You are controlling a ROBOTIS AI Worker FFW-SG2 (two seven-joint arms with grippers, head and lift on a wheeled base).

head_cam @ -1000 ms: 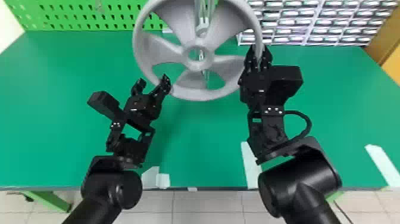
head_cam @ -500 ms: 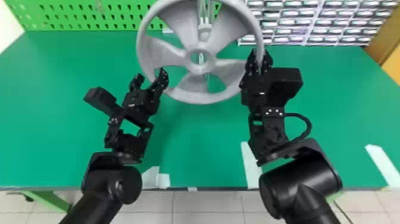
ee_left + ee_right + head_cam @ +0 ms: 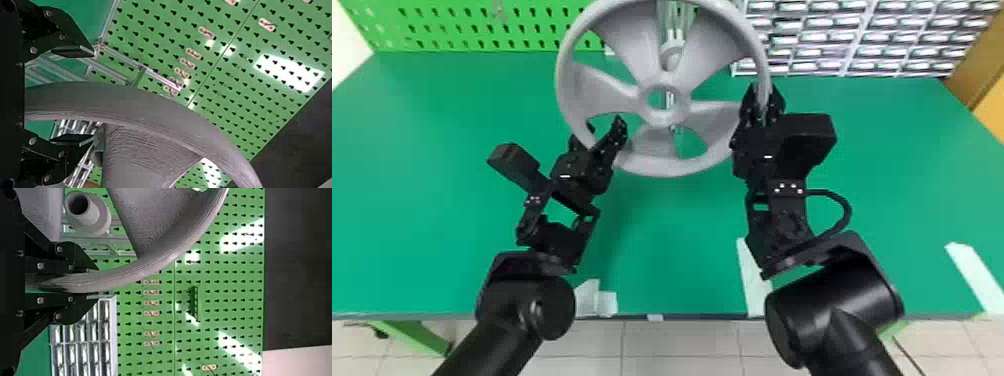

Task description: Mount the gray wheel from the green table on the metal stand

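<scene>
Head view: gray wheel (image 3: 714, 42) sits in front of the metal stand (image 3: 675, 22), left gripper (image 3: 604, 125) and right gripper (image 3: 762, 92) at opposite sides, both arms angled in from the bottom. Left wrist view: rim's between 2 spread fingers (image 3: 64, 31). Right wrist view: hollow gray stub (image 3: 93, 216) visible, 2 fingers clamped on the rim.

Gray wheel (image 3: 662, 167): far rim meets the head view's top edge; cut off in both wrist views.
Metal stand (image 3: 676, 36): upper part cut off by the head view's top edge, lower part largely hidden behind the wheel.
Left gripper (image 3: 604, 125): one finger partly behind the rim in the head view.
Rim at right gripper (image 3: 764, 91): partly covered by its fingers.
Pegboard (image 3: 532, 20): cut off at the top; its small pale fittings (image 3: 152, 302) too small to identify.
Drawer rack (image 3: 812, 51): top cut off, contents unclear.
</scene>
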